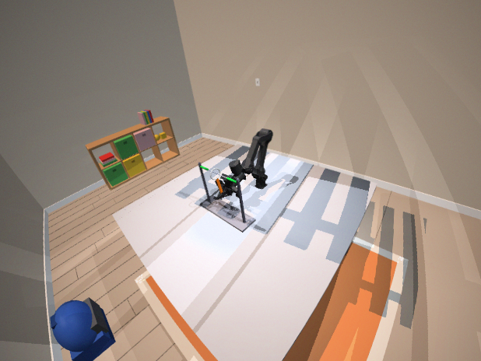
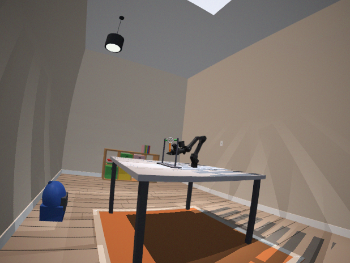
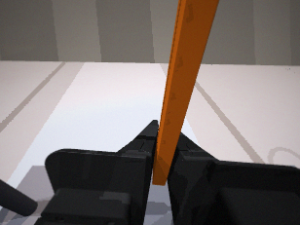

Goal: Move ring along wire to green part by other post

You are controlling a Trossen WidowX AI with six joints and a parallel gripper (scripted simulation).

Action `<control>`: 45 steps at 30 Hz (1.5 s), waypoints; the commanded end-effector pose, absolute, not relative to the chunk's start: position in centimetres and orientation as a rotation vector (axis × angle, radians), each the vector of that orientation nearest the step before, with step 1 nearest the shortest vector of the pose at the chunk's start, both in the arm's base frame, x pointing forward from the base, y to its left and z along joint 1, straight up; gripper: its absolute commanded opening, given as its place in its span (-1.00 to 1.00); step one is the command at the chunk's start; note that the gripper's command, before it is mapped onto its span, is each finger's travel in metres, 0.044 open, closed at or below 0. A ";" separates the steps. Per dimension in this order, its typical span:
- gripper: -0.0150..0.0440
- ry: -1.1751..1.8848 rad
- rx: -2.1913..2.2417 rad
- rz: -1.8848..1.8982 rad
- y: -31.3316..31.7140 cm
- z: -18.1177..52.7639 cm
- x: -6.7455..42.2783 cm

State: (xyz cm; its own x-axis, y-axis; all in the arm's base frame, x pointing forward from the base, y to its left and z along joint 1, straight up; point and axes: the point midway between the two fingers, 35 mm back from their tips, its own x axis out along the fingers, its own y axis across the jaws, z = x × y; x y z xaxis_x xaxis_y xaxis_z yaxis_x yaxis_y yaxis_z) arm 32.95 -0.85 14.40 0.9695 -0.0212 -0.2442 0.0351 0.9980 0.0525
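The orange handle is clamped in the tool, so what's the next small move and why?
Probably a short, level slide further along the wire. The tool is shut on the orange handle, and in the top view the ring hangs between the two green parts, over the thin grey stretch, which it must not touch. Which post is the goal cannot be told.
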 end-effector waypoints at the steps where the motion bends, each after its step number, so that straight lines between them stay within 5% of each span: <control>1: -1.00 0.255 -0.009 0.012 -1.1 15.0 32.7; 45: -1.00 0.252 -0.075 0.075 2.2 14.4 32.3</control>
